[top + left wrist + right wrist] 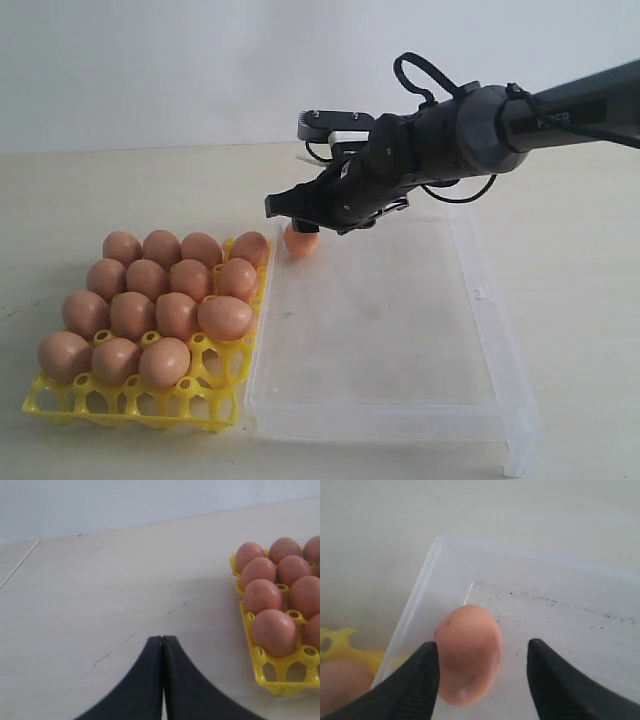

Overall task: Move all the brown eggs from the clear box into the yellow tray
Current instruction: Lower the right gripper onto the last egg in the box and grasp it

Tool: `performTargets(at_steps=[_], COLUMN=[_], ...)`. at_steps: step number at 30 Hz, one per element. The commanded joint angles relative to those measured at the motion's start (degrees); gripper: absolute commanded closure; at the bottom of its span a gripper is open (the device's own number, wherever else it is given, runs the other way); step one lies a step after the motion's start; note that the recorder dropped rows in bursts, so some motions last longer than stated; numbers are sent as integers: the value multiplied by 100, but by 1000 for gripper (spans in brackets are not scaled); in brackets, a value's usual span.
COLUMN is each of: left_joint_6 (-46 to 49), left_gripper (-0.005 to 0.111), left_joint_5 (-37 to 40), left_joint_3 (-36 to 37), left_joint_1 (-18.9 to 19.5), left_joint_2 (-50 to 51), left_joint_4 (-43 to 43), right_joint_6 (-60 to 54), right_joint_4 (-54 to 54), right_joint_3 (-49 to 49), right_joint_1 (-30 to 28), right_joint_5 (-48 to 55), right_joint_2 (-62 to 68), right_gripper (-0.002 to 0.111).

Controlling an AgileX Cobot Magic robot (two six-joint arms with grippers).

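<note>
Now the right gripper (482,650) stood open around the one brown egg (467,655) in the clear box (400,330), not squeezing it yet; the egg lay in the corner beside the yellow tray (130,405); this looked like the pick-up step; next, the jaws probably needed to close softly, then lift.

The right end effector (296,218) partly hides one brown egg (300,245).

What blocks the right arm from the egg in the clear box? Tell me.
Likely nothing: the right gripper hangs over the brown egg, jaws open either side of it, near a corner of the clear box, whose wall may crowd one jaw.
</note>
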Motion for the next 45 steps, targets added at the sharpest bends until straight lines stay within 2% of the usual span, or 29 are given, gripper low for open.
performTargets(at_steps=[1, 45], left_joint_6=[-27, -27], left_gripper=[107, 107], left_joint_5=[-52, -52], left_joint_3=[-23, -23], left_joint_1=[-33, -33], left_joint_2=[-32, -32], left_joint_4=[-14, -14], right_joint_6=[-223, -473], right_joint_4=[159, 160], right_joint_3=[-95, -105], right_joint_1=[15, 15], right_joint_5=[39, -745], right_joint_2=[3, 421], right_gripper=[48, 51])
